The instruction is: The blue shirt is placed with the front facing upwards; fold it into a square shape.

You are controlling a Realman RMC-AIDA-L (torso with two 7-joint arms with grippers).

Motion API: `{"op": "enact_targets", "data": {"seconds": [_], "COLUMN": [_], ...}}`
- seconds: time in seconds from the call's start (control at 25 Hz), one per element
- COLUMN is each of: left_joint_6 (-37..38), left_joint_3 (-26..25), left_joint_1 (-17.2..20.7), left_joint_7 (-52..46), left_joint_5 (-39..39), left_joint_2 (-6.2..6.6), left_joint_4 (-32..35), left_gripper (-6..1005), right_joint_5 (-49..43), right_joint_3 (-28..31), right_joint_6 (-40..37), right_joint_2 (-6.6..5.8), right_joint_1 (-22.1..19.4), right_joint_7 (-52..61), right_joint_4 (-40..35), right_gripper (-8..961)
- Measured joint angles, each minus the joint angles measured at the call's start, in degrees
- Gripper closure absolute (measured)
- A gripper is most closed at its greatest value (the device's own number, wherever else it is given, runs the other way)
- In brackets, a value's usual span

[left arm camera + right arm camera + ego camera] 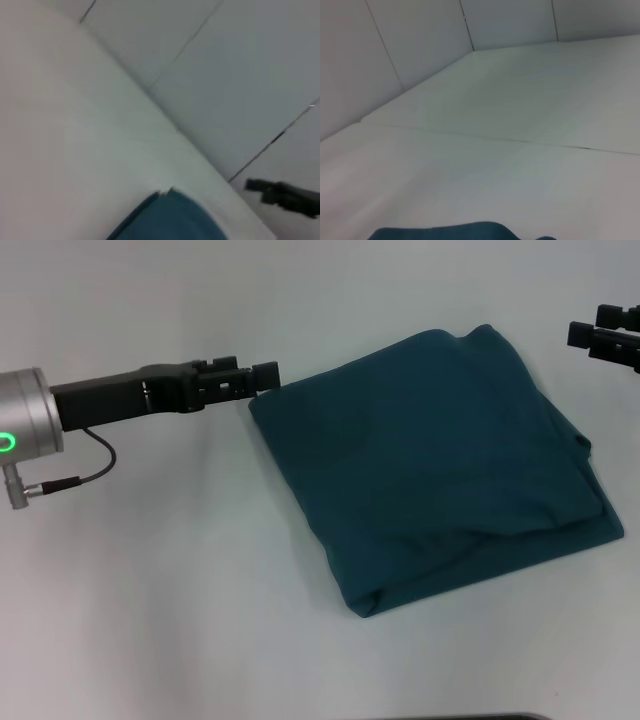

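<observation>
Head view: one shirt (440, 470), folded into a rough square, lies on the white surface (180, 610). The left hand (262, 377) is open just by its far-left corner, not gripping the cloth. The right hand (600, 338) sits apart, beyond the far-right corner. No lettering shows.

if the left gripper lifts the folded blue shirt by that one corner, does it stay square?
Probably not. The blue shirt is soft stacked cloth with loose rounded folds, so the layers would likely droop and peel open. The left gripper sits only at its corner. Pushed, it would more likely bunch than slide.
</observation>
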Motion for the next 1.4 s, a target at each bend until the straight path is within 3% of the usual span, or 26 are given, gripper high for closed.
{"op": "enact_targets", "data": {"seconds": [0.24, 0.56, 0.84, 1.08, 1.4], "left_joint_6": [-1.0, 2.7, 7.0, 7.2, 6.0], "left_joint_3": [0.4, 0.6, 0.1, 0.3, 0.4], "left_joint_1": [-4.3, -6.5, -6.8, -6.2, -6.0], "left_joint_7": [-6.8, -14.2, -14.1, -14.2, -20.0], "left_joint_5": [5.6, 9.9, 10.1, 10.6, 12.8], "left_joint_2": [1.05, 1.20, 1.14, 0.63, 0.95], "left_joint_4": [5.6, 5.4, 5.0, 5.4, 6.8], "left_gripper": [30, 31, 30, 31, 33], "right_joint_5": [-0.2, -0.3, -0.9, -1.1, -1.1], "right_joint_3": [0.4, 0.4, 0.1, 0.3, 0.2], "right_joint_6": [-2.4, -3.3, -3.6, -3.6, -3.6], "right_joint_2": [0.19, -0.09, -0.20, -0.18, -0.61], "right_joint_1": [-0.4, -0.8, -0.7, -0.6, -0.5], "right_joint_7": [2.4, 4.0, 3.3, 3.2, 3.2], "right_joint_4": [-2.9, -5.5, -5.6, -5.7, -5.7], "right_gripper": [334, 335, 337, 339, 340]}}
